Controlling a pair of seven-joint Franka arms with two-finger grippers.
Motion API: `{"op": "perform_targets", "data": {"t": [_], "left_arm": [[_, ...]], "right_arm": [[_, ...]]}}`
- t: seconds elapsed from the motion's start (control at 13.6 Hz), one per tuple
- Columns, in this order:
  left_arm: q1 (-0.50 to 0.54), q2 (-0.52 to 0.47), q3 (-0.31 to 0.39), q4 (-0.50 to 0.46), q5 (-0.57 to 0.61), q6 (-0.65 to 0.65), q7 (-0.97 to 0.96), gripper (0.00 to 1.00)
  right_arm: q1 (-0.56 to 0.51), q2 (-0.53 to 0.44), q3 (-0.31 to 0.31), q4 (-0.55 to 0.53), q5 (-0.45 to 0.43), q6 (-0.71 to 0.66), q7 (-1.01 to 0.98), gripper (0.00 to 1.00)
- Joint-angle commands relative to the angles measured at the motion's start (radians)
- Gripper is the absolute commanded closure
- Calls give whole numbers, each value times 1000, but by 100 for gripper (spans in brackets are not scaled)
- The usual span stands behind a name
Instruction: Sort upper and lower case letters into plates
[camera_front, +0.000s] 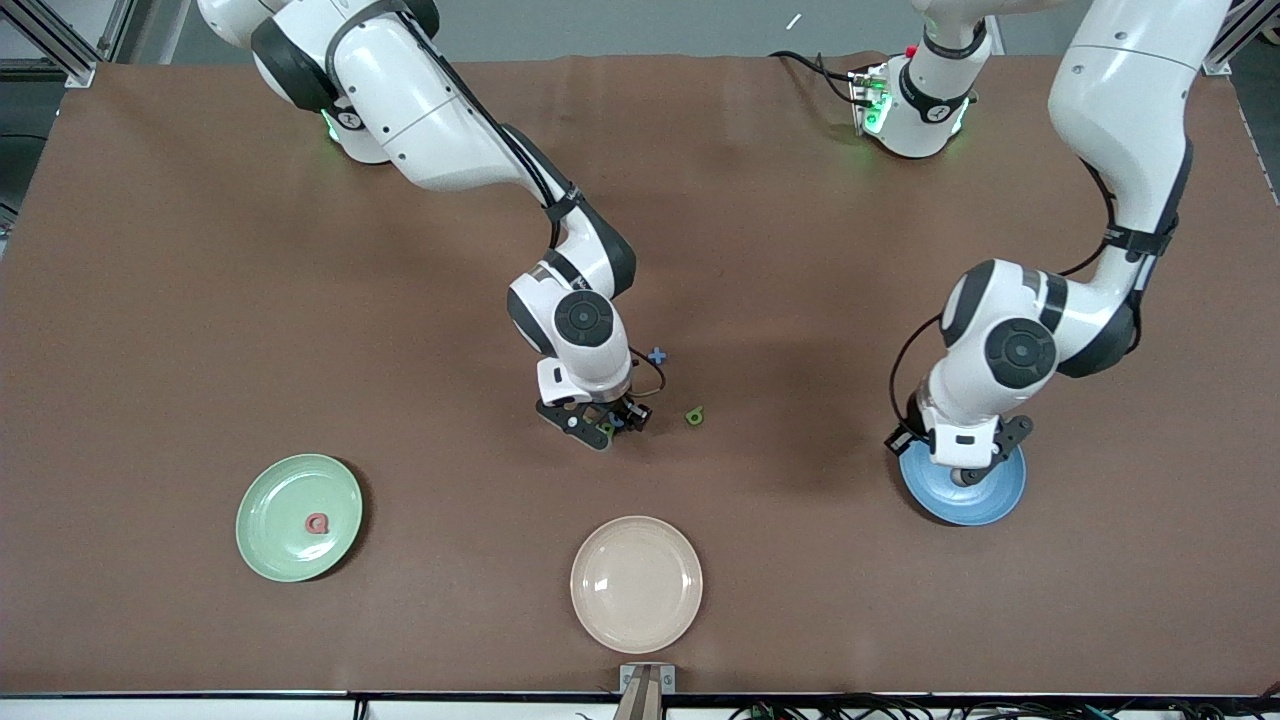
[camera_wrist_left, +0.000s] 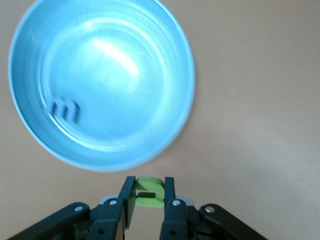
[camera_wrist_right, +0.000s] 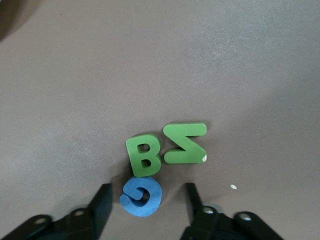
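Brown matting covers the tabletop, on which three plates are set along the edge nearest the front camera: a pale green plate toward the right arm's end, a cream plate between the two, and a blue plate toward the left arm's end. One pink-red letter is already lying in the pale green plate, and one blue letter is seen in the blue plate; the cream plate holds nothing. The left end effector is held over the rim of the blue plate, clamped on a green letter that has not yet been released. The right end effector is lowered to the middle of the tabletop with its jaws apart on either side of a blue letter, against which a green B is touching, with a green Z beside the B. A blue cross-shaped letter and another green letter lie loose nearby. Roughly a quarter of the sorting is judged done, with one piece in hand and five left on the tabletop.
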Motion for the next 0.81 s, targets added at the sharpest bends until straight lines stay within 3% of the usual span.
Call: {"op": "perform_targets", "data": {"t": [0.0,0.07,0.15,0.22,0.29,0.52,0.66,0.74], "left_arm": [[73,16,-9,-12,20,-6,185,79],[87,18,-9,-9,20,-6,217,61],[96,21,-9,-6,21,-6,225,31],[96,20,-10,-6,20,-6,224,8],[95,17,-10,-8,21,-8,222,1],[79,7,-73,-6,17,-40,202,1],[55,12,-133,-5,18,-43,152,1],[14,16,-141,7,20,-35,144,1]], "right_arm": [[10,17,-6,24,14,1,14,46],[10,17,-6,24,14,1,16,51],[11,17,-6,24,14,4,16,56],[11,17,-7,24,12,8,5,64],[17,17,-7,24,11,8,2,69],[13,12,-6,26,14,5,3,97],[-16,6,2,33,23,-7,-6,100],[-50,2,35,44,43,-24,-27,100]]}}
